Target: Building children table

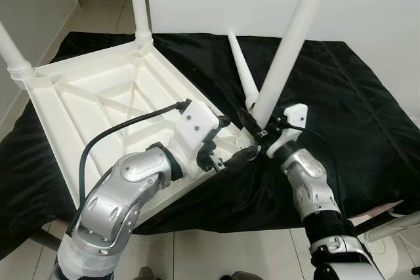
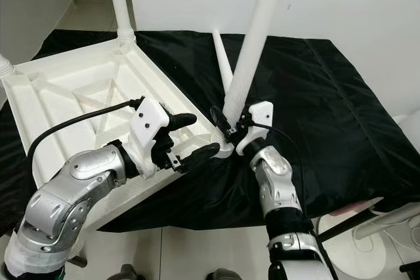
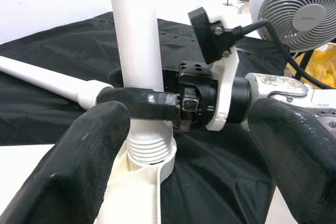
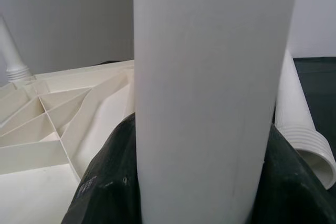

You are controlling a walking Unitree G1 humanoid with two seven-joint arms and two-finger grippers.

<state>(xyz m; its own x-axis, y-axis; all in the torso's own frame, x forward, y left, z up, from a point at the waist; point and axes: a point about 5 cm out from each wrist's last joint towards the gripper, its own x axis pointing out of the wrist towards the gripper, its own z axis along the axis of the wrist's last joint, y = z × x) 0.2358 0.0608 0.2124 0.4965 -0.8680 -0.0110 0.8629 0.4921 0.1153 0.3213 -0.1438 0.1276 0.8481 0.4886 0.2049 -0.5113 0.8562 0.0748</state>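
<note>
Table leg (image 1: 289, 50) between right gripper (image 3: 137, 103) fingers, at tabletop (image 1: 98, 96) corner socket.

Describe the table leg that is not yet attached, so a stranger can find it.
An upturned white tabletop rests on a black cloth. Past its right corner, behind the leg in the right gripper, lies the loose leg. It alone lies flat; the others stand upright.

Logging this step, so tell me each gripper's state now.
Left gripper: open, beside the white tabletop's corner socket.
Right gripper: shut on the white plastic table leg.
</note>
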